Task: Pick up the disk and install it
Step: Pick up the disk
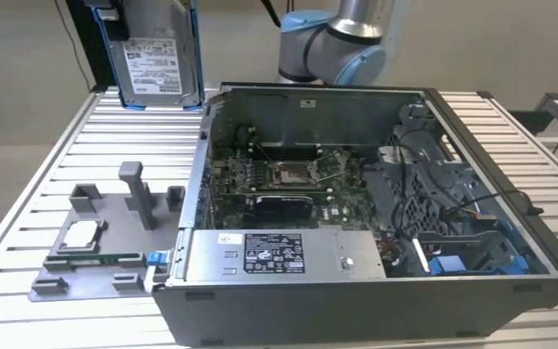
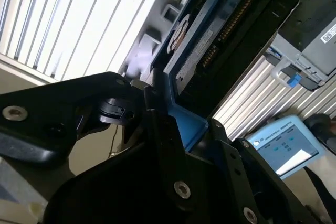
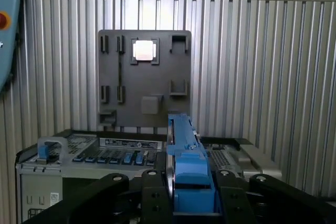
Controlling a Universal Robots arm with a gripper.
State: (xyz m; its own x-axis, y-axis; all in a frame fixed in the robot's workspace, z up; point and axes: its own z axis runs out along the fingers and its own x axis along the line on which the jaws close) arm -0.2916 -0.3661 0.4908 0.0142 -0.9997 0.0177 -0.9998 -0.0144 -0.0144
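The disk (image 1: 153, 67), a silver-grey drive with a white label in a bright blue carrier, hangs upright in the air above the far corner of the table on the exterior view's left. My gripper (image 1: 142, 16) holds it from above and is shut on its upper end. In the first wrist view the disk (image 3: 182, 145) appears edge-on between my black fingers (image 3: 152, 192), with the gripper (image 3: 186, 184) closed on the blue frame. The second wrist view has the disk (image 2: 210, 40) reaching away from the gripper (image 2: 176, 114).
An open computer case (image 1: 511, 240) lies on the slatted table (image 1: 114, 145), with a motherboard (image 1: 284, 182), a grey power-supply box (image 1: 279, 254) and a blue drive bay (image 1: 473, 263) inside. A grey fixture tray (image 1: 114, 240) holding a small silver chip (image 1: 81, 234) sits beside it.
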